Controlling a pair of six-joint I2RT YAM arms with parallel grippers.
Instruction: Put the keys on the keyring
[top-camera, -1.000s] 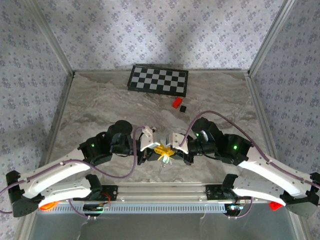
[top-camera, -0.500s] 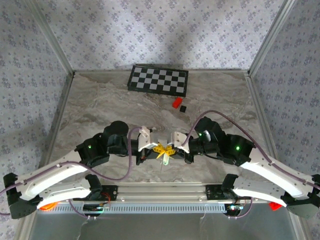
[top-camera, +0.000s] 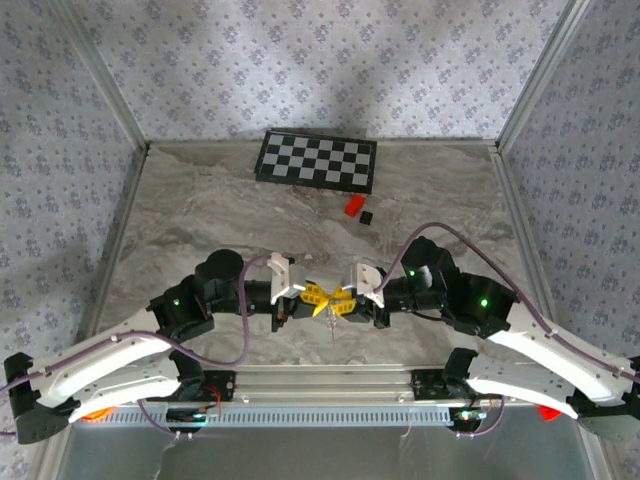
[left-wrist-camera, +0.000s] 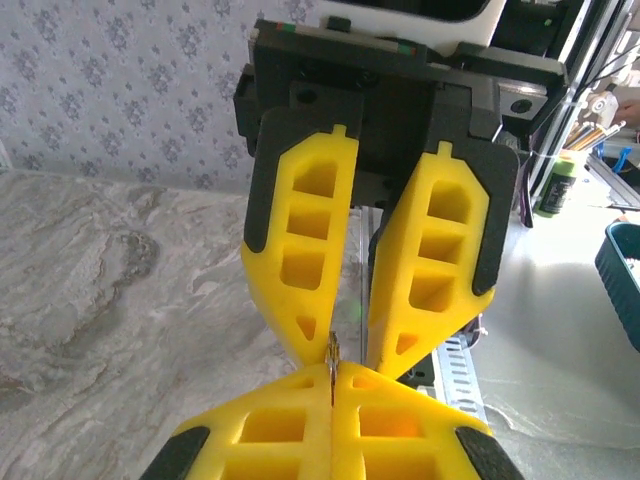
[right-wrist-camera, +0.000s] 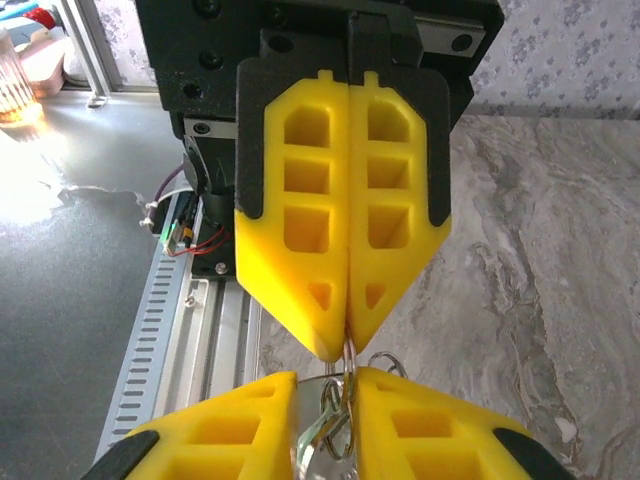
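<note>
My two grippers meet tip to tip above the near middle of the table. The left gripper (top-camera: 318, 297) (left-wrist-camera: 332, 375) is shut on the keyring (left-wrist-camera: 332, 350), a thin wire loop pinched edge-on between its yellow fingertips. That loop (right-wrist-camera: 348, 357) reaches into the gap of my right gripper (top-camera: 340, 299) (right-wrist-camera: 326, 390), whose jaws stand a little apart. A pale silvery key (right-wrist-camera: 316, 432) hangs in that gap from smaller linked rings. In the top view a thin pale piece (top-camera: 328, 325) dangles below the fingertips.
A checkerboard mat (top-camera: 317, 160) lies at the back. A small red block (top-camera: 353, 205) and a small black cube (top-camera: 367, 216) sit in front of it. A metal rail (top-camera: 320, 380) runs along the near edge, just below the grippers.
Both wrists have drawn slightly apart and levelled out, the left arm's elbow shifting left. The fingertips still meet at the same spot with the ring between them.
</note>
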